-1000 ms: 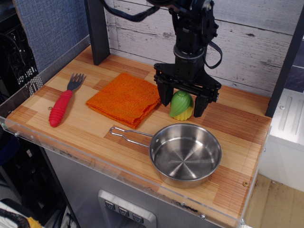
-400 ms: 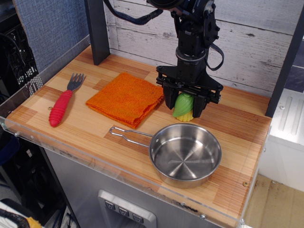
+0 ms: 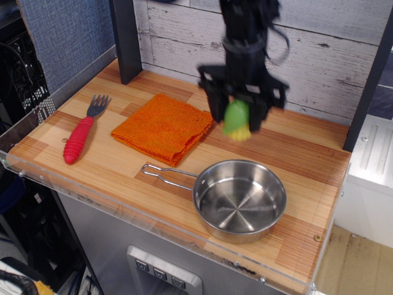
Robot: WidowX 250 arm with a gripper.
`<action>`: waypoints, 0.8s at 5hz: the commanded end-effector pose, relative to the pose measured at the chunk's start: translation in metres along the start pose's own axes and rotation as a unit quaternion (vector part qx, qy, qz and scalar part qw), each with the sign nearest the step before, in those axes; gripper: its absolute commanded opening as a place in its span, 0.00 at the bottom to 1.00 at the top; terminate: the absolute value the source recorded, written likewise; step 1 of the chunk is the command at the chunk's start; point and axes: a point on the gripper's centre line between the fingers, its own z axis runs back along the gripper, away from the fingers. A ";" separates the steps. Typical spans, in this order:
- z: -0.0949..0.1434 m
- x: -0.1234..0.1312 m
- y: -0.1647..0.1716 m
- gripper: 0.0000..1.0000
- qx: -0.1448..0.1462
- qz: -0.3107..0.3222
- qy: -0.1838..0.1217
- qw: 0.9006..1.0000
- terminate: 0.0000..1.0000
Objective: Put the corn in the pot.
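since a moment ago my end effector (image 3: 237, 117) has risen, blurred, lifting the corn (image 3: 236, 120) clear of the tabletop (image 3: 123, 166). nearest me sits one empty pot (image 3: 240, 200), handle pointing left. farther left lie one red-handled fork (image 3: 83, 129) and one orange cloth (image 3: 162, 126). beyond the pot, the end effector is clamped on the single corn, hanging just above the boards.

corn (image 3: 236, 120) clamped in jaws, above table (image 3: 295, 160)
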 end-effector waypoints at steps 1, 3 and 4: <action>0.068 -0.026 0.000 0.00 -0.046 0.012 -0.030 0.998 0.00; 0.037 -0.086 -0.019 0.00 -0.038 -0.056 -0.010 0.998 0.00; 0.028 -0.095 -0.021 0.00 -0.021 -0.059 -0.033 0.998 0.00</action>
